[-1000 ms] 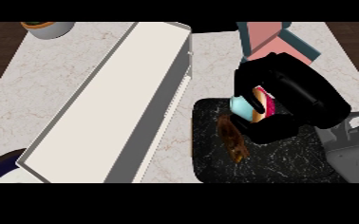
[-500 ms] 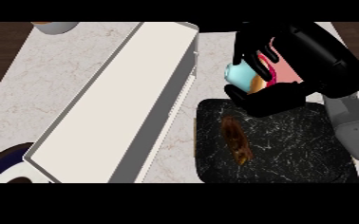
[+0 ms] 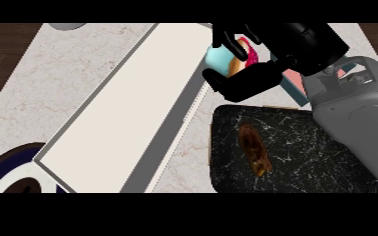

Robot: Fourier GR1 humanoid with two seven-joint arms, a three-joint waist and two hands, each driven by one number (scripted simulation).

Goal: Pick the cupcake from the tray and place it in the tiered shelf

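The right hand (image 3: 255,75) is carrying the cupcake (image 3: 230,60), fingers curled round it, off the tray (image 3: 325,165) and up to the shelf's (image 3: 125,115) right edge, nearing placement.

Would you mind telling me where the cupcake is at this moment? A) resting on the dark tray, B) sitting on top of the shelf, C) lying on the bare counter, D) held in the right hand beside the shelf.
D: the right hand is curled round the cupcake, up off the tray and right next to the shelf.
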